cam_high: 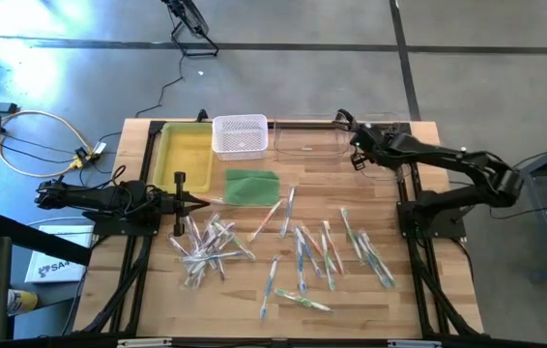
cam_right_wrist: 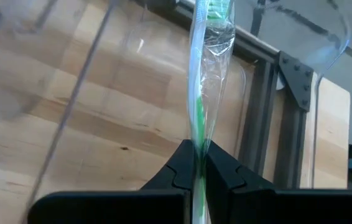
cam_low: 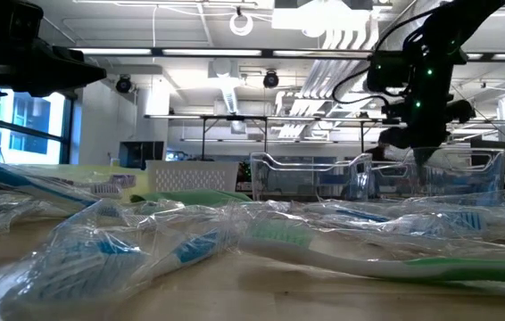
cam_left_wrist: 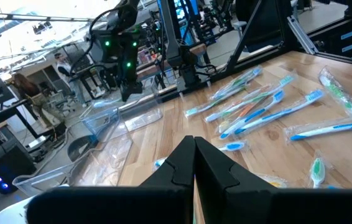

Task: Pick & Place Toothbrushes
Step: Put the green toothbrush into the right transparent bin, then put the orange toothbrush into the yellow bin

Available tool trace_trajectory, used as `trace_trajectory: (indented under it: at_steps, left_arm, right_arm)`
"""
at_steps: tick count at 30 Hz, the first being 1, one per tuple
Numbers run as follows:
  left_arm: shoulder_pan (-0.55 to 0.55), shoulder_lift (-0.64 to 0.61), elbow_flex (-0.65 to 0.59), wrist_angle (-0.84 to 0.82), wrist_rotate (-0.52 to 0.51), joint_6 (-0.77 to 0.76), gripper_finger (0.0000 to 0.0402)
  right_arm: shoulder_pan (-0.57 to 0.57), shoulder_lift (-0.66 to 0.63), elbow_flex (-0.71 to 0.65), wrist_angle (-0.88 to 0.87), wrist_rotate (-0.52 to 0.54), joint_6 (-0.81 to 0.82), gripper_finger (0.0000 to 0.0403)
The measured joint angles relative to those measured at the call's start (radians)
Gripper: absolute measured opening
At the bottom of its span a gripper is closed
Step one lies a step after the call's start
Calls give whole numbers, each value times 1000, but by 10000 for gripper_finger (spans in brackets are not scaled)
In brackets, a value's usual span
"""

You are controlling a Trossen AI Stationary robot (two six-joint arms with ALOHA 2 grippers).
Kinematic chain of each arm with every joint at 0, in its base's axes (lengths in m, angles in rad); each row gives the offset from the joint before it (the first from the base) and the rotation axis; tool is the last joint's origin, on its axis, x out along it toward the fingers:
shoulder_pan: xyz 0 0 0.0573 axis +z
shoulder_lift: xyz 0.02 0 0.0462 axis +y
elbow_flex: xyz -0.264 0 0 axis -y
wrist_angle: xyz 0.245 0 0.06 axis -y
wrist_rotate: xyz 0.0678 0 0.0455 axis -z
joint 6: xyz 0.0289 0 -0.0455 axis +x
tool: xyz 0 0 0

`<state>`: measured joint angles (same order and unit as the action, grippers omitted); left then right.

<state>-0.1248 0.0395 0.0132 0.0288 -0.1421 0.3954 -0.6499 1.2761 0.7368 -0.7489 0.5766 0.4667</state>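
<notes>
Many slim toothbrushes, several in clear wrappers, lie flat and scattered over the wooden table's middle; they fill the near ground of the low view. My right gripper hangs over the clear container at the far edge and is shut on one wrapped green toothbrush. My left gripper waits shut and level at the table's left, above the left pile, with nothing between its fingers. My right gripper pinches the wrapped green toothbrush's handle between its two fingertips. The fingers slant down from the table's right side. The brush runs on past the fingertips, roughly in line with them. It is lifted clear, over the clear container's floor.
A yellow tray and a white mesh basket stand at the far edge, left of the clear container. A flat green pad lies just in front of the basket. The near edge of the table holds bare wood.
</notes>
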Motion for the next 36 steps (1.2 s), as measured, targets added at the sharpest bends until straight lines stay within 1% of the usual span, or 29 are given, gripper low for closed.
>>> trace_trajectory:
  at_steps: [5,10,18,24,28,30,32,36]
  left_arm:
    - [0,0,0,0,0,0,3]
    - [0,0,0,0,0,0,3]
    - [0,0,0,0,0,0,3]
    - [0,0,0,0,0,0,3]
    - [0,0,0,0,0,0,3]
    - [0,0,0,0,0,0,3]
    - [0,0,0,0,0,0,3]
    - [0,0,0,0,0,0,3]
  right_arm:
    - [-8,39,0,20,-2,0,6]
    - [-8,44,0,31,-10,-19,8]
    - [-7,44,0,31,-37,-21,65]
    - [-7,44,0,31,-37,-26,91]
    - [-6,44,0,30,-39,-27,96]
    - [-7,44,0,30,-61,-34,98]
    - [-6,43,1,29,-88,-51,98]
    - [-6,18,1,28,-90,-54,93]
